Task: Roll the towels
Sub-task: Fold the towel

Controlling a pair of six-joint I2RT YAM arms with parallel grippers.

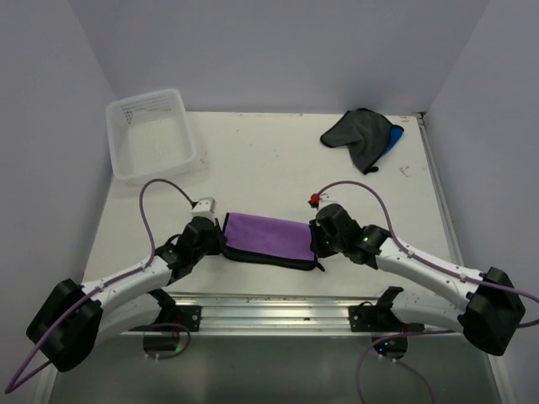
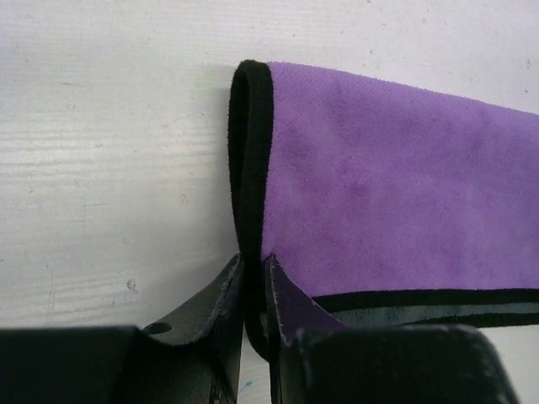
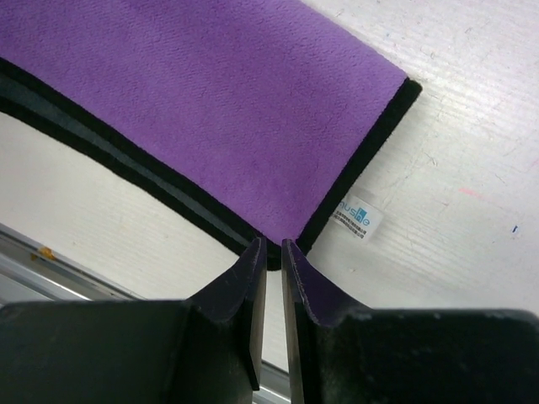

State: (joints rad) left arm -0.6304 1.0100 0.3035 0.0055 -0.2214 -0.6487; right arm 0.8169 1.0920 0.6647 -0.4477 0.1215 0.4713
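While the purple towel (image 1: 269,238) lies folded flat mid-worktop (image 1: 253,168), the left claw (image 2: 253,290) is starting to open on its black hem at the near left corner. The right claw (image 3: 271,252) has its jaws almost together at the near right corner, beside the white label (image 3: 360,219); can't tell if the hem is actually pinched. The clear tub (image 1: 152,135) sits far left, well apart. The dark grey towel (image 1: 354,133) is bunched far right, with the blue towel (image 1: 394,137) touching it and poking out at its right side. A small red item (image 1: 314,199) sits just behind the right claw, too small to identify. The worktop is white and scuffed, with a metal rail (image 1: 269,307) along the near edge and pale walls (image 1: 278,50) around.
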